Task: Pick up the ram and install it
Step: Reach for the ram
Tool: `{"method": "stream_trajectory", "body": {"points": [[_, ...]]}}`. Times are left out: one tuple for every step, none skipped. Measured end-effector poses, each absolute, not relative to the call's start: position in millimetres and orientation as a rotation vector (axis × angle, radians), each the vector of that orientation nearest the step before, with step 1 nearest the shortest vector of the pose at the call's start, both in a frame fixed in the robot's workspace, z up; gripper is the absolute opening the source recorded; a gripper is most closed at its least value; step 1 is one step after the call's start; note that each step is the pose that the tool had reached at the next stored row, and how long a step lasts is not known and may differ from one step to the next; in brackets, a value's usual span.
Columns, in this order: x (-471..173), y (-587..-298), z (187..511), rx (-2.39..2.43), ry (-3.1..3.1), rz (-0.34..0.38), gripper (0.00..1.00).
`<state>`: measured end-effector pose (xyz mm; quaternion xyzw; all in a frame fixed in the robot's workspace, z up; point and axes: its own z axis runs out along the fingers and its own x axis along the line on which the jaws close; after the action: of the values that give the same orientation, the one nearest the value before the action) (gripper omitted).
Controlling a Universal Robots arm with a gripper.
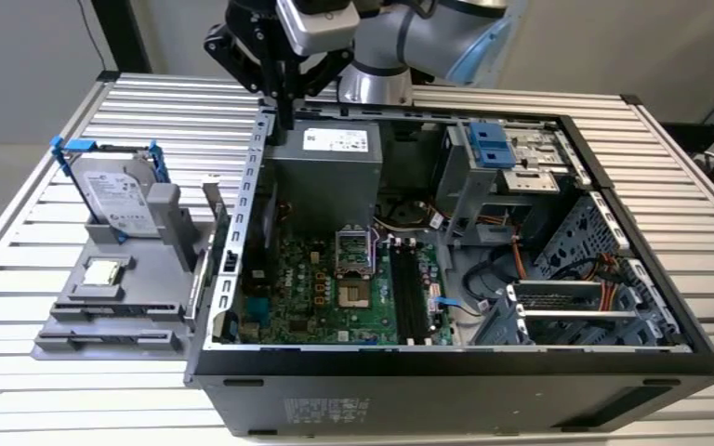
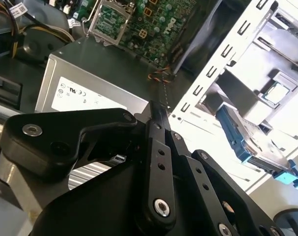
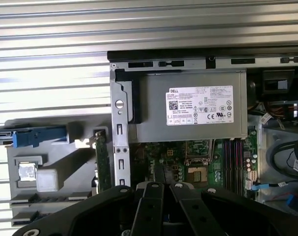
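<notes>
Black gripper [image 3: 158, 168], fingers pressed together, hangs near the grey metal power supply [image 3: 153, 113] in the open black computer case [image 1: 482, 390]. First wrist view: bluish-green ram stick [image 3: 101, 162] on edge in the grey plastic holder [image 3: 65, 152] beside the case. Exterior view: silver hard drive [image 1: 122, 195] upright in it.

Tabletop [image 1: 47, 386]: ribbed bare metal slats, satin silver. Case [image 1: 456, 395]: matt grey sheet metal. Power supply [image 1: 320, 177]: dull grey metal, white paper label [image 1: 335, 140]. End effector [image 2: 156, 112]: matt black, bright screw heads. Holder [image 1: 109, 327]: matt grey plastic. Ram [image 3: 102, 162]: green circuit board.
</notes>
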<state>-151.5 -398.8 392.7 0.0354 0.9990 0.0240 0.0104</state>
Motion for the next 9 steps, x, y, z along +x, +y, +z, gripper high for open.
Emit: {"method": "stream_trajectory", "body": {"points": [[-152.2, -398.8, 392.7, 0.11, 3.118, 0.075, 0.0], [-152.9, -398.8, 392.7, 0.11, 3.118, 0.075, 0.0], [-153.6, -398.8, 392.7, 0.11, 3.118, 0.075, 0.0], [-154.3, -398.8, 392.7, 0.11, 3.118, 0.075, 0.0], [-155.1, -398.8, 392.7, 0.11, 3.118, 0.075, 0.0], [-155.8, -398.8, 392.8, 0.11, 3.118, 0.075, 0.0], [-156.5, -398.8, 392.7, 0.11, 3.118, 0.075, 0.0], [-157.1, -398.8, 392.7, 0.11, 3.118, 0.075, 0.0], [-157.8, -398.8, 392.7, 0.11, 3.118, 0.075, 0.0]]}}
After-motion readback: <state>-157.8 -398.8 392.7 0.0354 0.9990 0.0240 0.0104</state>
